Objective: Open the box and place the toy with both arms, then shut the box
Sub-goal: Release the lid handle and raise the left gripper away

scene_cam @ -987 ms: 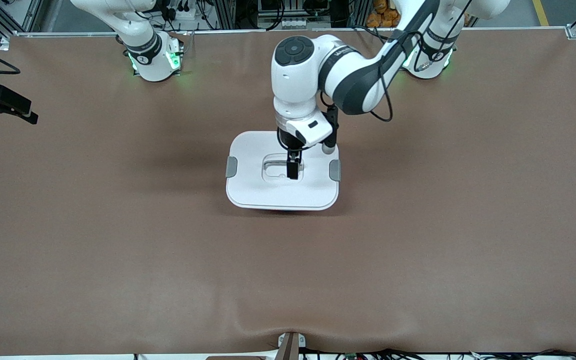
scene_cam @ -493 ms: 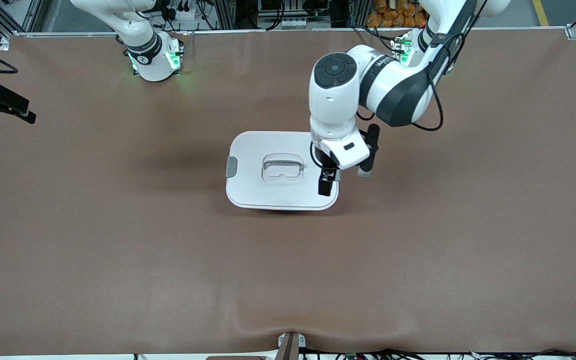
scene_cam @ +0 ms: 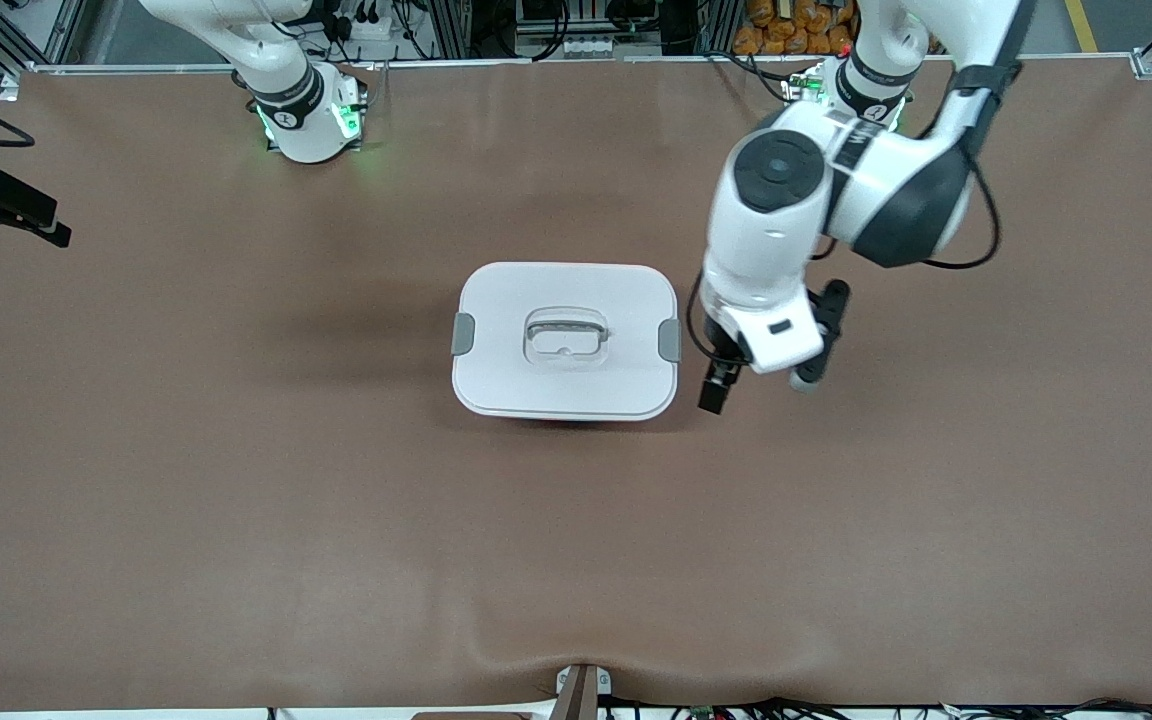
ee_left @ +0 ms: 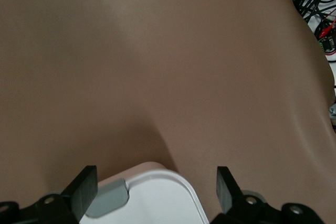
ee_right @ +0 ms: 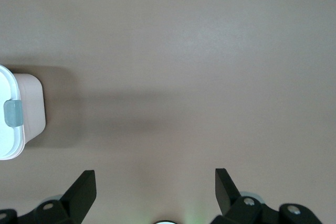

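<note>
Now left gripper (scene_cam: pixel 715 398) beside the box (scene_cam: pixel 566 340), jaws wide, pointing down.

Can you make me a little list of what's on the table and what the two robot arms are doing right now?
box: white-lidded box at the middle of the table, lid on
clips: grey clips on both lid ends
handle: clear handle in the lid's recess
toy: not in sight
left gripper: left gripper open, empty, in the air beside the box toward the left arm's end
right gripper: right gripper open, empty, above bare table; that arm waits
</note>
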You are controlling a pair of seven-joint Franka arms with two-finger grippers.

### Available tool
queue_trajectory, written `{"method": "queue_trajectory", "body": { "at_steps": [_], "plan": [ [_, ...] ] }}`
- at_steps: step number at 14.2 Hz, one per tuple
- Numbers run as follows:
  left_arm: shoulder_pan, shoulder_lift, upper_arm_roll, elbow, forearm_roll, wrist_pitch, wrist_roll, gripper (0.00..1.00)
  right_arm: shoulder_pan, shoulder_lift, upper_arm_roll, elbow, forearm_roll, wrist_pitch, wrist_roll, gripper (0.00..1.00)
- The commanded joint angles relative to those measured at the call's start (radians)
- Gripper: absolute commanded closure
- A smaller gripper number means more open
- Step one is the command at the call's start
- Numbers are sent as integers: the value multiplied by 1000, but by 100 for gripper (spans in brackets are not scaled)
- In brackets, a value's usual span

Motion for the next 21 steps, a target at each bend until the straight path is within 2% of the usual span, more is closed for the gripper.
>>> {"method": "queue_trajectory", "body": {
  "at_steps": [1,9,13,18,21],
  "plan": [
    [34,-38,-2,-5,-28,-48,122,0,1,-5,-6,8,-15,-12,14,0],
    [217,-103,-17,-3,-36,-95,475,0,5,-12,-5,0,-15,-6,14,0],
    [318,-164,-17,-3,-63,-164,762,0,-1,-8,-6,0,-15,-1,14,0],
    [321,-254,90,-3,-103,-283,1018,0,2,-8,-6,0,-9,7,16,0],
    [356,-307,110,-3,-108,-351,1161,0,7,-10,-5,2,-10,8,16,0]
  ]
}}
